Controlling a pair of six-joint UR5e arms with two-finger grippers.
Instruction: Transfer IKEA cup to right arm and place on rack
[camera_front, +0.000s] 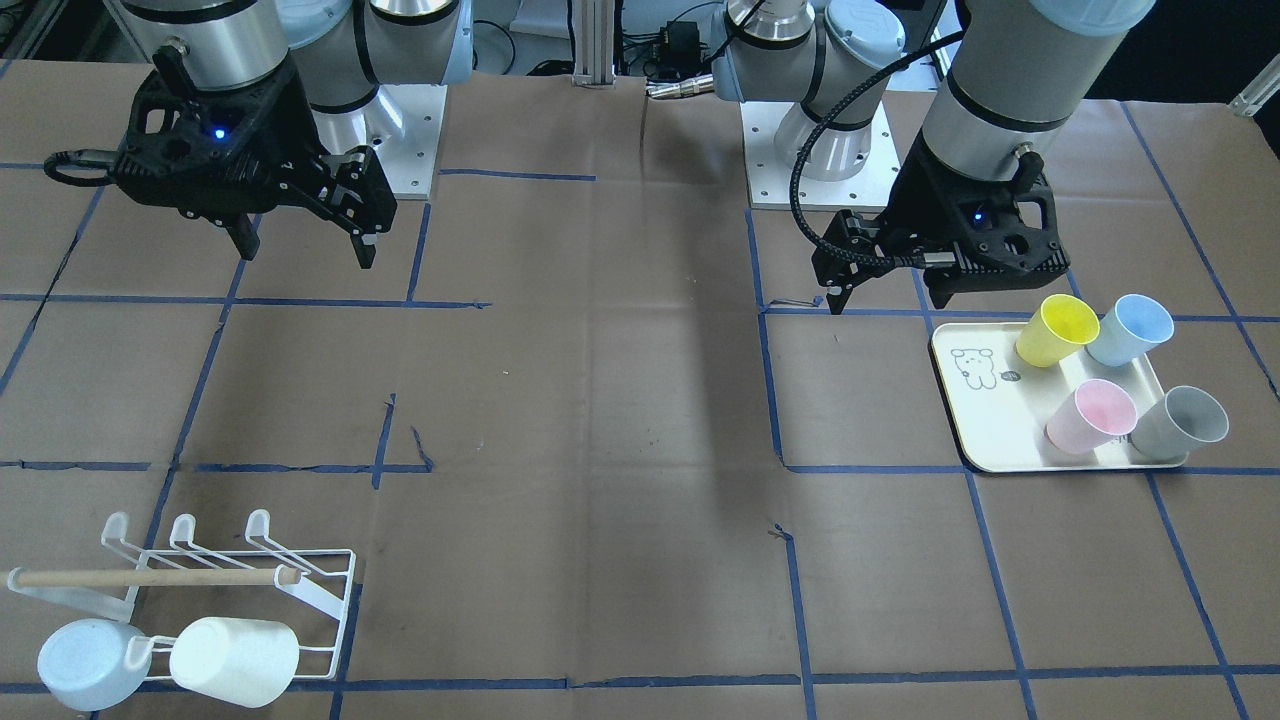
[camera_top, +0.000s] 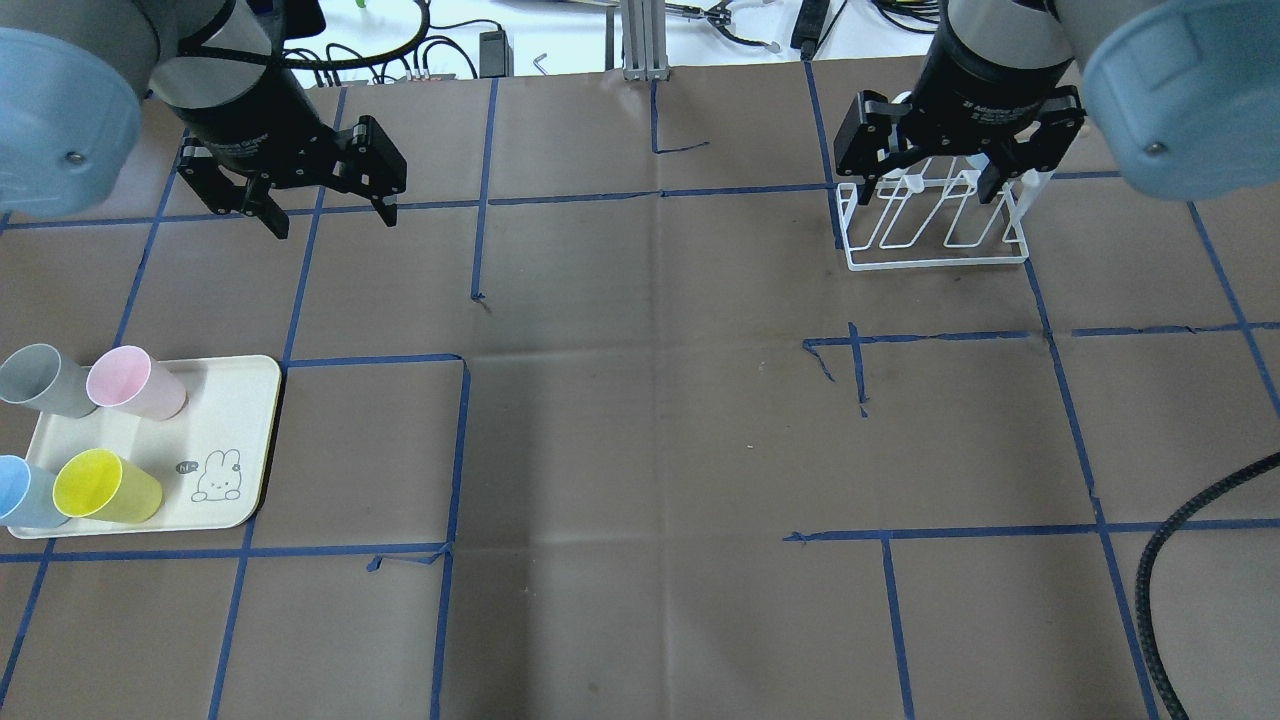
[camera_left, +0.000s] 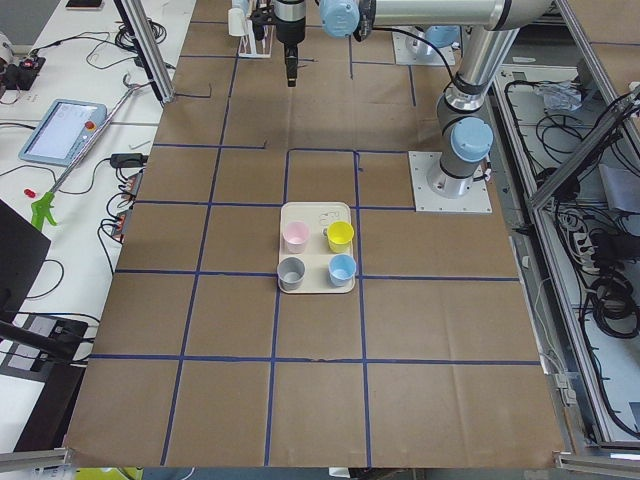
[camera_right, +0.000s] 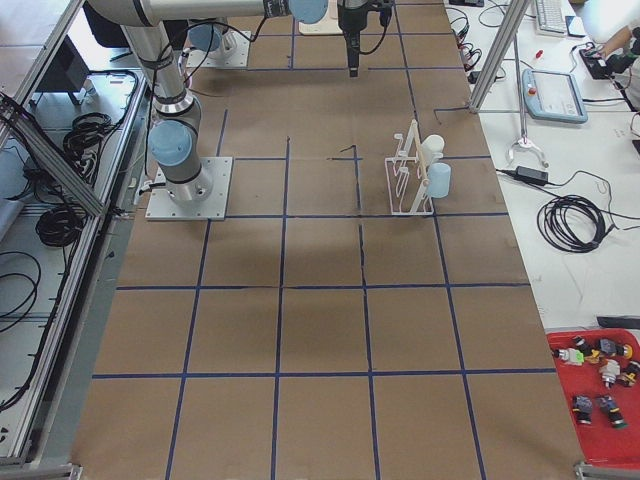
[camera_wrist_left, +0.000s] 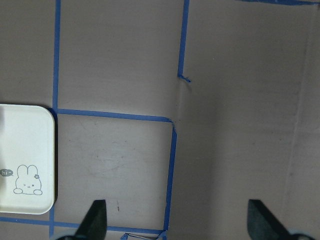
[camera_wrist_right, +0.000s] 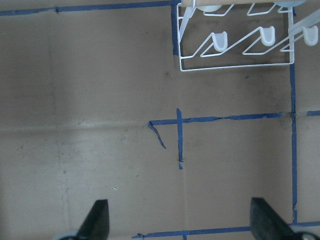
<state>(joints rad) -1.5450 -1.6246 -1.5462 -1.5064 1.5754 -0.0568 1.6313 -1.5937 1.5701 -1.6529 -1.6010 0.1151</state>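
Note:
Four plastic cups stand on a cream tray (camera_front: 985, 420): yellow (camera_front: 1058, 330), blue (camera_front: 1130, 330), pink (camera_front: 1090, 415) and grey (camera_front: 1180, 425). My left gripper (camera_front: 888, 292) hangs open and empty above the table just beyond the tray's corner; the left wrist view (camera_wrist_left: 180, 222) shows its fingers wide apart over bare table. The white wire rack (camera_front: 320, 590) with a wooden dowel (camera_front: 150, 577) holds a light blue cup (camera_front: 90, 662) and a white cup (camera_front: 235, 660). My right gripper (camera_top: 930, 190) is open and empty, high above bare table.
The tray (camera_top: 230, 440) has a bunny drawing and sits at the table's near left in the overhead view. Brown paper with blue tape lines covers the table. The rack (camera_wrist_right: 235, 50) shows at the top of the right wrist view. Cables and a black hose (camera_top: 1190, 570) lie at the edges.

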